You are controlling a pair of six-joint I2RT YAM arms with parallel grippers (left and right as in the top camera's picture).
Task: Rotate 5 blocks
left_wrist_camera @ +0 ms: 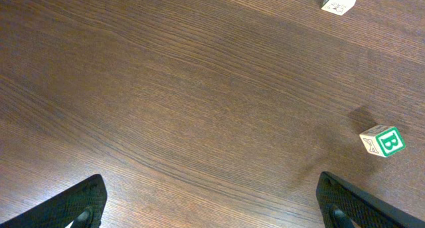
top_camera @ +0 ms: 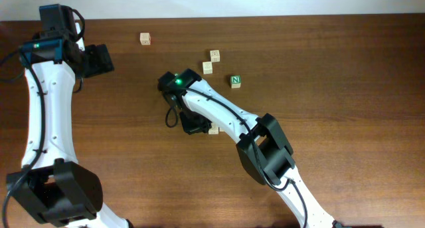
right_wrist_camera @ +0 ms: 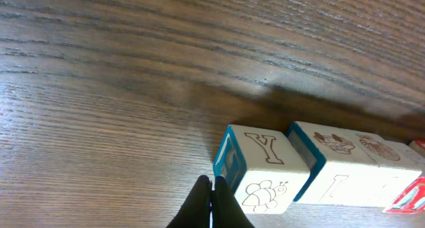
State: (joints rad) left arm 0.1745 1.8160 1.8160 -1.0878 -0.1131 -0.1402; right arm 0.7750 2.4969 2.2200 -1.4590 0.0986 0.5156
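Left tool (left_wrist_camera: 210, 191): spread wide above the surface (left_wrist_camera: 166, 88), holding nothing.
Right tool (right_wrist_camera: 211, 203): tips pressed together, pinching nothing.
Y block (right_wrist_camera: 264, 169): on the surface, just right of those tips.
Next block (right_wrist_camera: 337, 167): close against its right side.

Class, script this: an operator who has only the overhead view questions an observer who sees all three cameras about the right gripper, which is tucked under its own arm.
Operator: From above I can't tell. Is the right gripper open or shut?
Observer: Shut, with nothing between its fingers.
Operator: What is nearest its tips?
Observer: The Y block. The tips are right at its blue side face.
Operator: Is that block alone?
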